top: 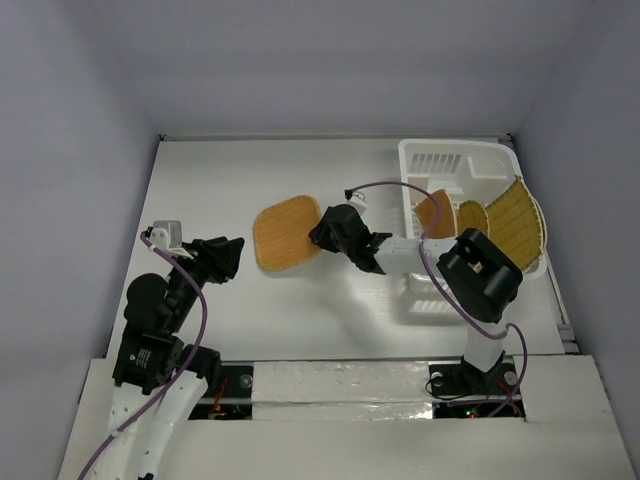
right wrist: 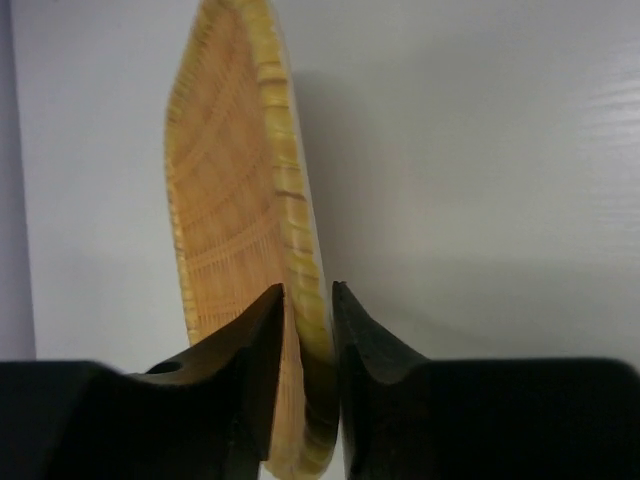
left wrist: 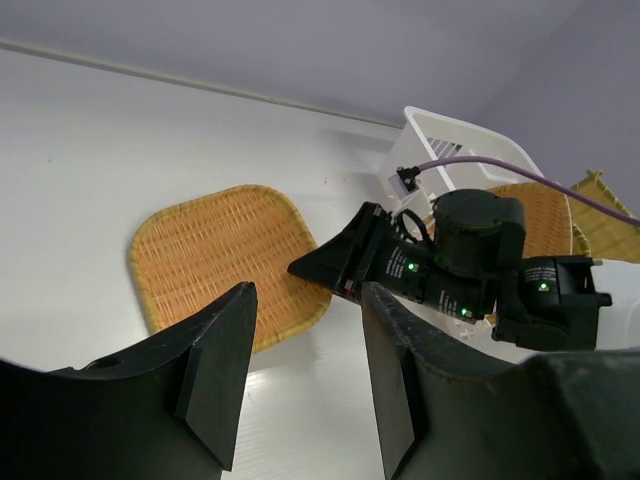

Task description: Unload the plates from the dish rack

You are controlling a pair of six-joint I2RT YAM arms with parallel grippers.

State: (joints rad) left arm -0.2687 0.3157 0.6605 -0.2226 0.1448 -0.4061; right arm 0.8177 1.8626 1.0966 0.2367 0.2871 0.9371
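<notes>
A rounded square wicker plate [top: 286,233] lies at the table's middle, held at its right edge by my right gripper [top: 322,234], which is shut on its rim. The right wrist view shows the plate [right wrist: 235,200] edge-on between the fingers [right wrist: 262,330]. The left wrist view shows the same plate [left wrist: 215,255] with the right gripper [left wrist: 320,265] on its near-right corner. The white dish rack [top: 440,165] at the back right holds a small round plate [top: 436,211], another round one [top: 471,217] and a large fan-shaped plate [top: 518,215]. My left gripper [top: 232,250] is open and empty at the left.
The right arm's body [top: 480,270] stretches across the rack's front. A purple cable [top: 390,186] loops above the rack's left side. The table's near edge [top: 340,365] runs in front of both arm bases.
</notes>
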